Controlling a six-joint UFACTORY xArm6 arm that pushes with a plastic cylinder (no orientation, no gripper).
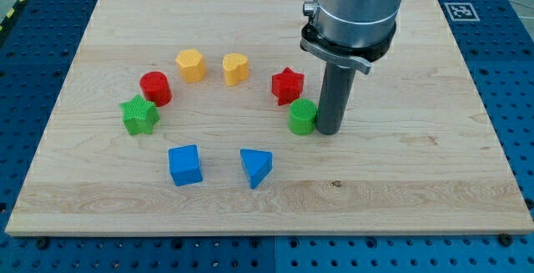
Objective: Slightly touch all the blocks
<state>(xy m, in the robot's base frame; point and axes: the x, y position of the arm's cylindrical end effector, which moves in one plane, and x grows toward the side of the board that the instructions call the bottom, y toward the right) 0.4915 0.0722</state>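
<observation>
1. My tip [327, 131] sits on the wooden board [417, 181], hard against the right side of the green cylinder [302, 117]. They look touching or a hair apart; I can't tell which.
2. No pincer on this rig, just the bare rod, so there is nothing to release or clench.
3. Eight blocks lie in a loose ring. Along the top are the yellow hexagon-like block [191, 64] and the yellow heart-like block [235, 68]. The red star [286, 84] sits just above the green cylinder.
4. On the view's left, the red cylinder [155, 88] sits just beside the green star [138, 114].
5. At the bottom are the blue cube [184, 164] and the blue wedge [256, 167].
6. Progress, my judgement: the green cylinder is the contact in hand. One frame can't tell me which others are already touched.
7. If this is the first contact, seven remain; the red star is nearest.
8. The ring looks tidy, with no block obviously knocked out of place.
</observation>
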